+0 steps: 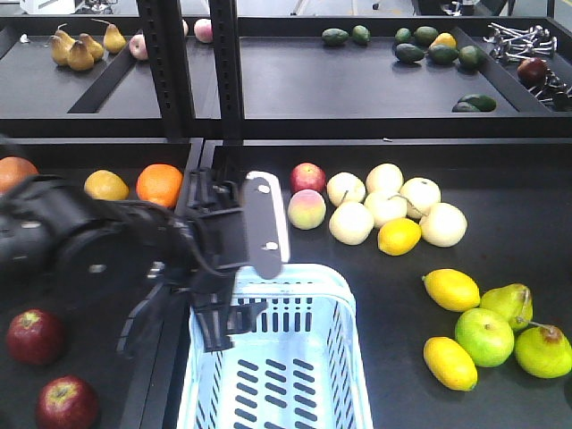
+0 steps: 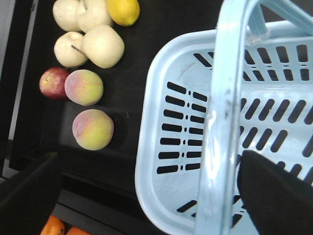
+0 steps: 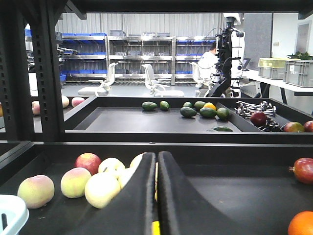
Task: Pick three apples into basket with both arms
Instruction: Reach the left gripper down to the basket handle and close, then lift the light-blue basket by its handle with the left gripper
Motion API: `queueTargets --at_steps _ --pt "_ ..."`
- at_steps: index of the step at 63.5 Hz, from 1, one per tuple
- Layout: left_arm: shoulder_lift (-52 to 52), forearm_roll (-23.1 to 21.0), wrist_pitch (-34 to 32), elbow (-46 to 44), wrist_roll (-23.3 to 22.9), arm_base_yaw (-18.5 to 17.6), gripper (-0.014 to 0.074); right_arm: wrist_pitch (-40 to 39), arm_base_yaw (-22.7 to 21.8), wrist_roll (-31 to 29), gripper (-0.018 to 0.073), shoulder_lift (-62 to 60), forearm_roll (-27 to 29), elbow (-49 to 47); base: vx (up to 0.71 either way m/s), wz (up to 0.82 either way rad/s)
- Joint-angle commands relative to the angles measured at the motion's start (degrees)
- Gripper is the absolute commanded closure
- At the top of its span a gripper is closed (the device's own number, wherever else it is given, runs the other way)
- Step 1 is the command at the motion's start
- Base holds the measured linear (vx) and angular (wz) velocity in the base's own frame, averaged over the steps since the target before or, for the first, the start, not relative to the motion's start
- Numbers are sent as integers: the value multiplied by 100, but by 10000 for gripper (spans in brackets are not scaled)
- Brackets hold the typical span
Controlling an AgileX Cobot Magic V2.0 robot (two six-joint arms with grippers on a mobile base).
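The basket (image 1: 304, 273) held nothing; left hand (image 2: 149, 155) hung apart over it, right hand (image 3: 156, 156) closed, empty. Next move probably required reaching the apples (image 1: 36, 335) at its 12 o'clock.

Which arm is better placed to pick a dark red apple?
Left, probably: the left gripper is open over the basket, and a dark red apple lies beside that arm. The right gripper is shut, facing a lemon and pale pears.
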Motion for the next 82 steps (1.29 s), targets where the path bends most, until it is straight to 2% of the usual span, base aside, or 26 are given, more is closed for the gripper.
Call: queueTargets --at_steps 1,9,19,37,50,59,71,76,82 --pt "97 365 -82 -368 -350 -110 -83 -465 2 -17 568 -75 0 82 0 0" --pt "378 781 11 -443 -499 -176 -75 -465 2 -17 568 -75 0 82 0 0" --pt "644 991 -66 -443 -630 -197 -43 -465 2 -17 568 -75 0 82 0 0" --pt "712 992 -377 -450 -637 -197 77 -465 2 -17 568 -75 0 82 0 0" --pt "700 992 -372 -450 -632 -207 166 -465 2 -17 568 -75 0 82 0 0" --pt "700 1006 -358 -450 -632 -264 296 -465 2 -17 568 -75 0 82 0 0" --pt "697 1216 -263 -450 -632 -377 606 -465 2 -17 568 -75 0 82 0 0" --pt "689 1235 -122 -510 -655 -383 605 -465 2 -17 568 -75 0 82 0 0" --pt "676 1249 200 -725 -903 -383 604 -459 2 -17 568 -75 0 82 0 0"
